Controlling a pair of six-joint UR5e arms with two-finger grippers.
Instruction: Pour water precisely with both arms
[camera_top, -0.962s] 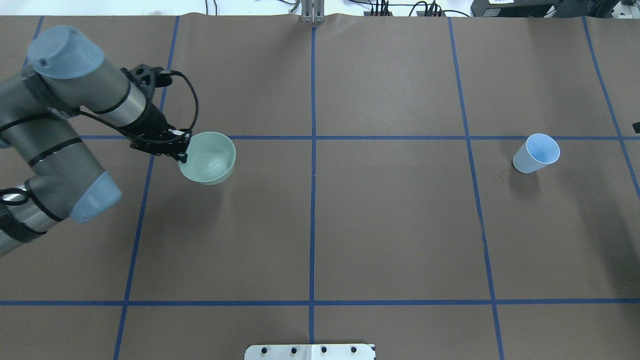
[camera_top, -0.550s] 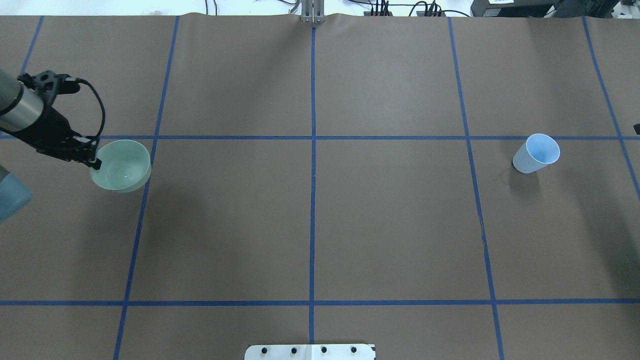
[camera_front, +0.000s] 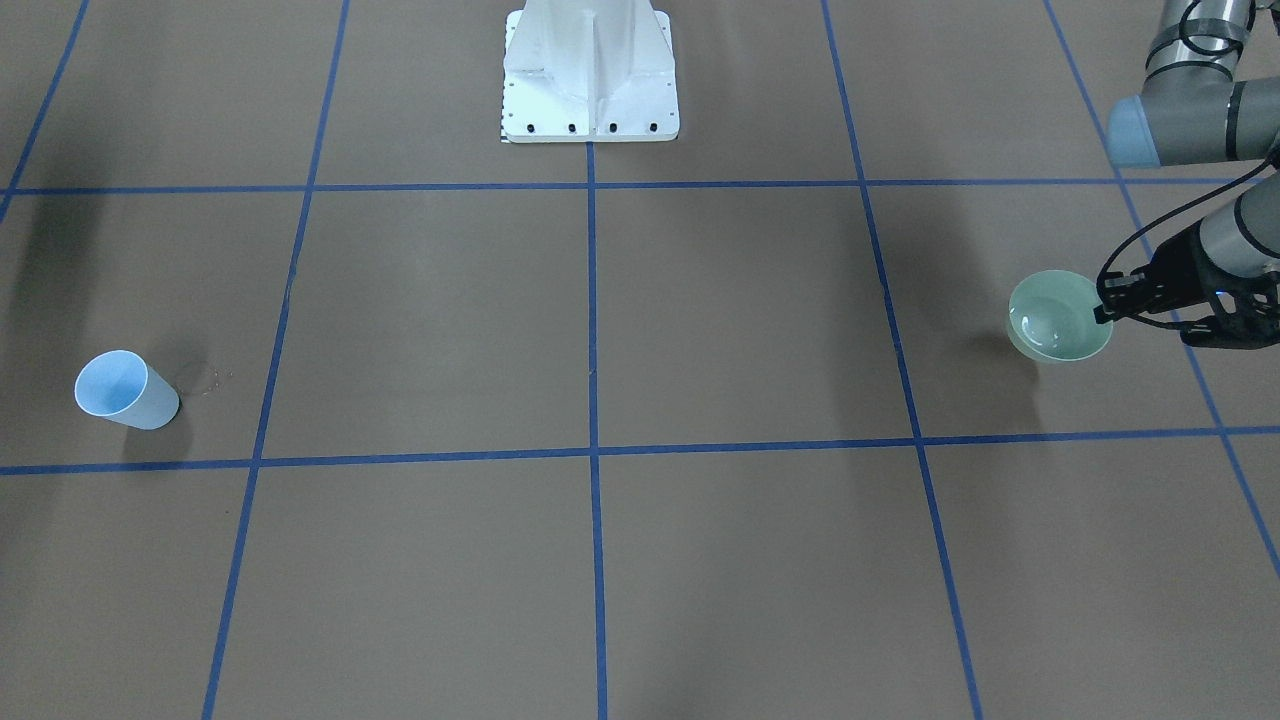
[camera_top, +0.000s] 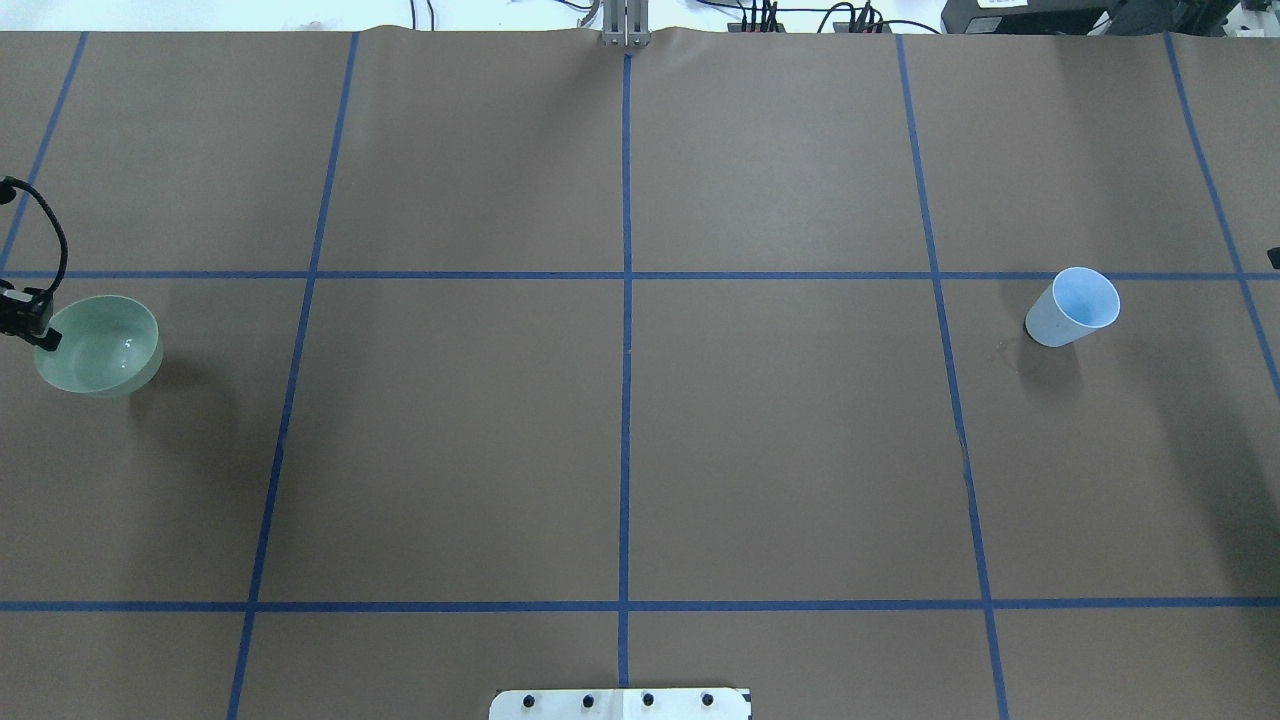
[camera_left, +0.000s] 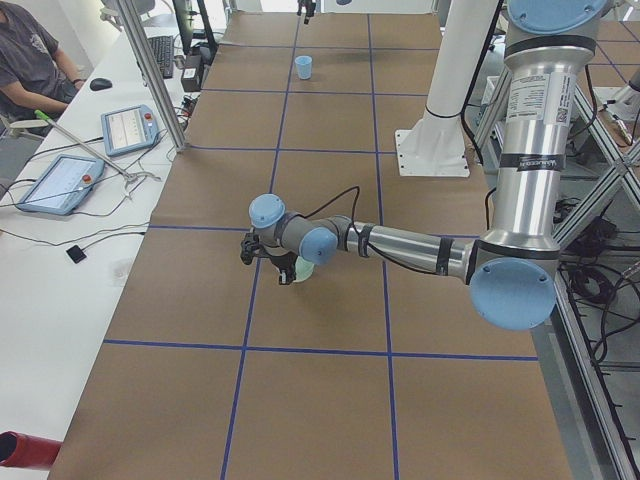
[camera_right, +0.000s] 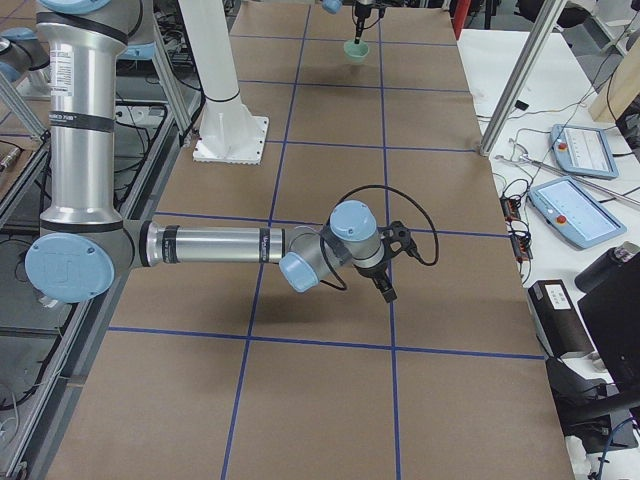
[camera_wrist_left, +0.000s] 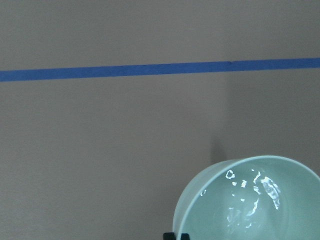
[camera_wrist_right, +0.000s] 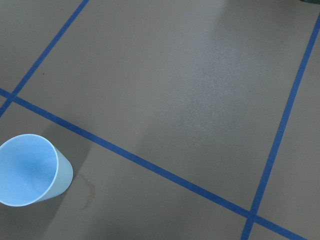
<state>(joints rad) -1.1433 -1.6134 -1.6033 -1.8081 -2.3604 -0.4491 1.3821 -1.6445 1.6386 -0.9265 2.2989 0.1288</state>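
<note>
Front-facing view: the left gripper pinches the rim of the bowl at the right edge; the cup stands alone at far left. Overhead view: bowl and cup sit near opposite edges, with open table between them. Left wrist view: water glints inside the bowl. Right wrist view: the cup looks empty, so the pour is judged done; only bowl release remains. Right side view: the right gripper hangs over the table; its opening cannot be determined.
</note>
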